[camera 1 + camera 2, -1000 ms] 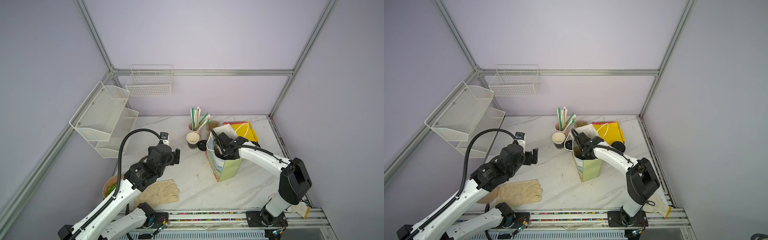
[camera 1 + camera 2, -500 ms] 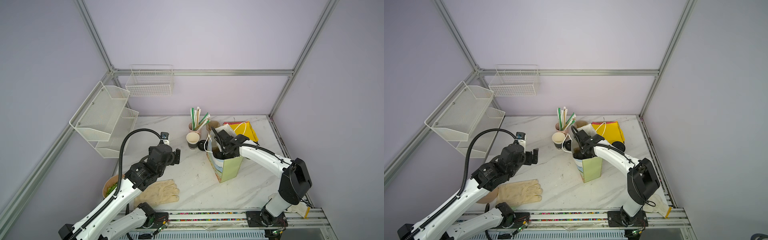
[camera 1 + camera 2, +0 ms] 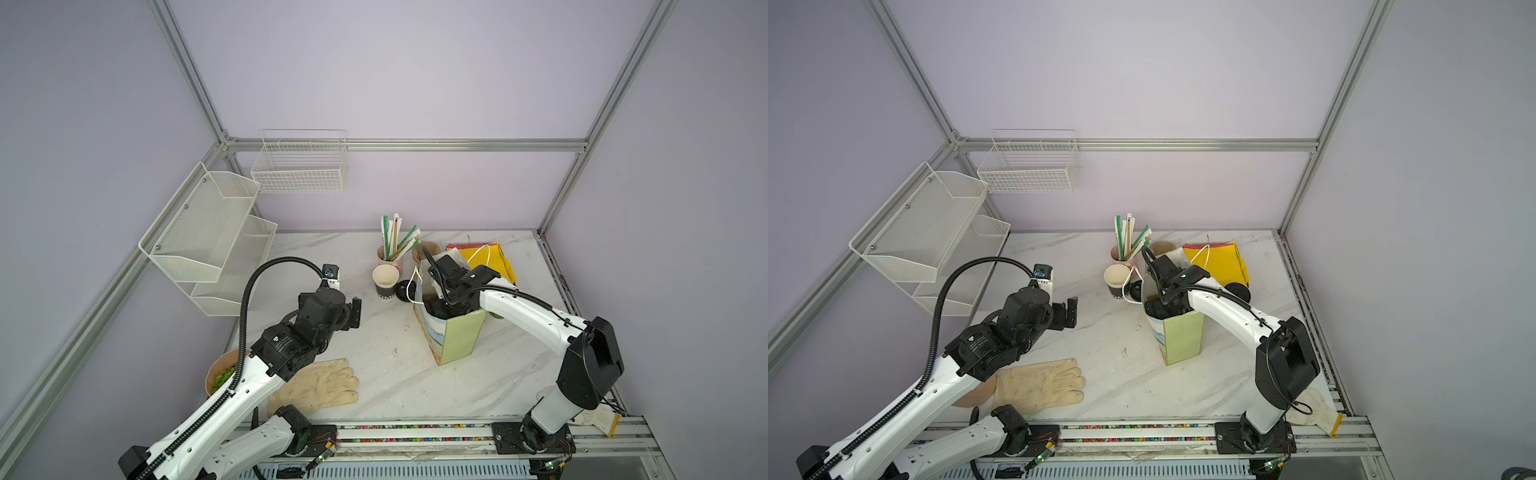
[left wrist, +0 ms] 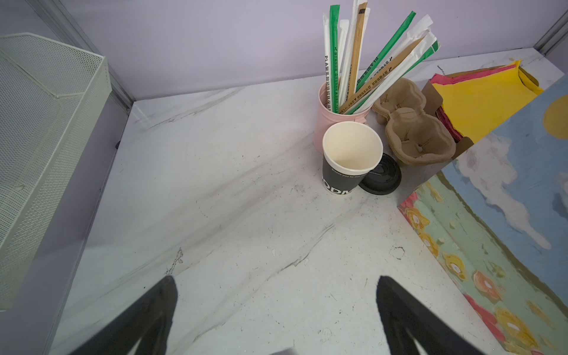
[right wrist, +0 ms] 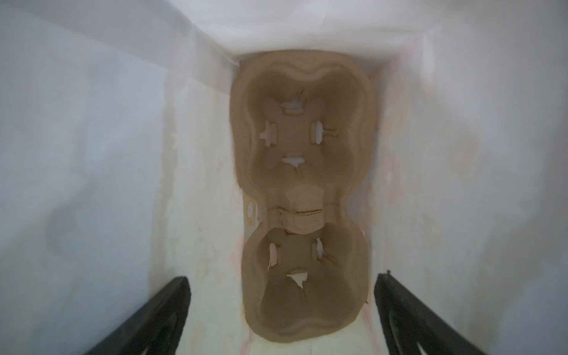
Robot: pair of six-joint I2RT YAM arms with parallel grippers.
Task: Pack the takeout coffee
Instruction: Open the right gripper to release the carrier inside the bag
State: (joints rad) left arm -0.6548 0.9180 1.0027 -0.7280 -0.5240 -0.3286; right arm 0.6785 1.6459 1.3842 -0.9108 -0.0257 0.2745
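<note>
Right tool (image 5: 281, 279) stands inside the paper bag (image 3: 457, 340); its fingertips are concealed in both top views. Takeout coffee (image 3: 1239, 291) largely screened by the right arm. Bowl (image 3: 212, 368) mostly covered by the left arm. Bag walls blurred in the right wrist view.

Bag (image 4: 507, 215) — blue sky, white clouds, orange flowers on pale green. Cup (image 4: 341, 181) black, white letters, cream inside. Pot (image 4: 325, 123) pink; napkins (image 4: 479, 101) yellow — table (image 4: 230, 199) white marble, grey veins.

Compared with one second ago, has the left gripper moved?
No. The left gripper hangs open at the same spot, equally far from the glove and the black cup as before.
</note>
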